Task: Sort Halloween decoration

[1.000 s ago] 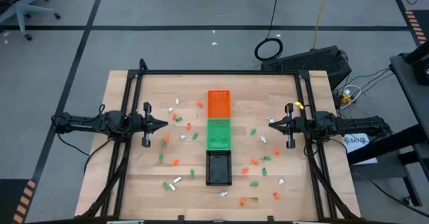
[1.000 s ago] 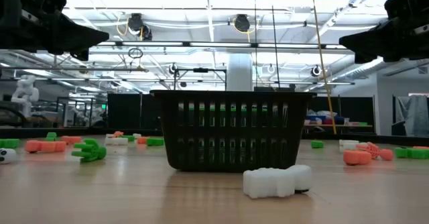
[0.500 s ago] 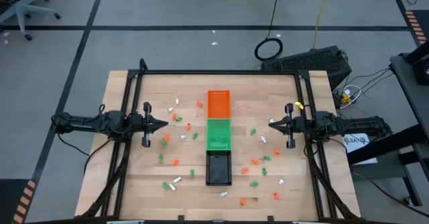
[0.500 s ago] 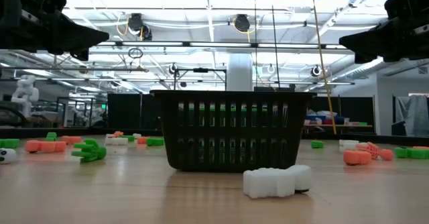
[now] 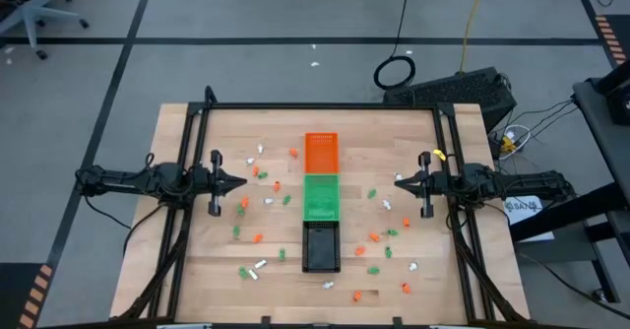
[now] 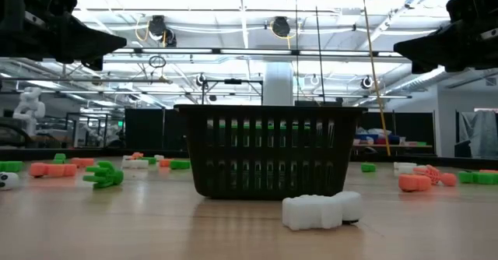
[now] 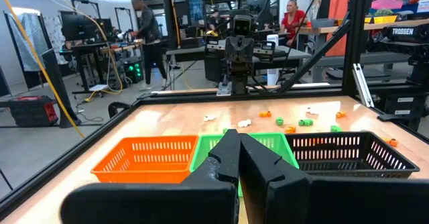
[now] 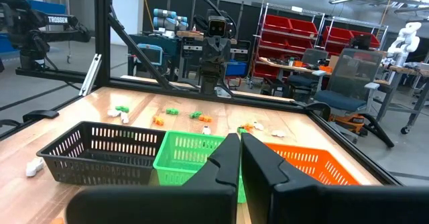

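Spanning the desk (image 5: 197, 270), both arms wait at opposite edges, left fingers (image 5: 240, 182) and right fingers (image 5: 400, 181) clenched on nothing; between them stand orange (image 5: 321, 154), green (image 5: 321, 196) and black (image 5: 321, 247) baskets. Trinkets (image 5: 259, 171) lie scattered below: tiny pieces could slip a pinch

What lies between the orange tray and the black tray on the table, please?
The green tray sits between the orange tray and the black tray, the three in one row, seen in the high view.
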You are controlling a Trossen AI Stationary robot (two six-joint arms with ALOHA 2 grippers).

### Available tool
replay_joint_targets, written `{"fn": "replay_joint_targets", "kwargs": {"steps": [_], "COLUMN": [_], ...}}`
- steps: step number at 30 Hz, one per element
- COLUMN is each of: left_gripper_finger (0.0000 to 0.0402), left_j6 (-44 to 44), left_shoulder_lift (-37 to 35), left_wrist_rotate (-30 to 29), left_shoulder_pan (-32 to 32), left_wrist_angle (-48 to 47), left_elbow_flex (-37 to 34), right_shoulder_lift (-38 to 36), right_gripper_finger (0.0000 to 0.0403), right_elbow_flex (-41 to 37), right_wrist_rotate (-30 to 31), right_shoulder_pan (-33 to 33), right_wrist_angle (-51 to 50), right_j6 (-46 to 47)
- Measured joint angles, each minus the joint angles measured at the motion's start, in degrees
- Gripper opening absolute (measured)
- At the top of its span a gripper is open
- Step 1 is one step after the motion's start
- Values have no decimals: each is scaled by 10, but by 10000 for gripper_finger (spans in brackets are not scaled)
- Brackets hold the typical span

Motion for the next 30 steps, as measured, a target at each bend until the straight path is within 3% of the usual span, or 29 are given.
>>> {"fn": "replay_joint_targets", "kwargs": {"steps": [5, 9, 16, 30], "left_gripper_finger": [8, 8, 8, 8], "left_j6": [0, 0, 0, 0], "left_shoulder_lift": [0, 0, 0, 0], "left_wrist_rotate": [0, 0, 0, 0], "left_shoulder_pan": [0, 0, 0, 0], "left_wrist_angle": [0, 0, 0, 0], "left_elbow_flex": [0, 0, 0, 0], "right_shoulder_lift": [0, 0, 9, 108], "right_gripper_finger": [0, 0, 0, 0], "right_elbow_flex": [0, 0, 22, 211], "right_wrist_rotate": [0, 0, 0, 17], "right_shoulder_pan": [0, 0, 0, 0], "right_wrist_angle": [0, 0, -7, -135], "right_j6": [6, 111, 80, 84]}}
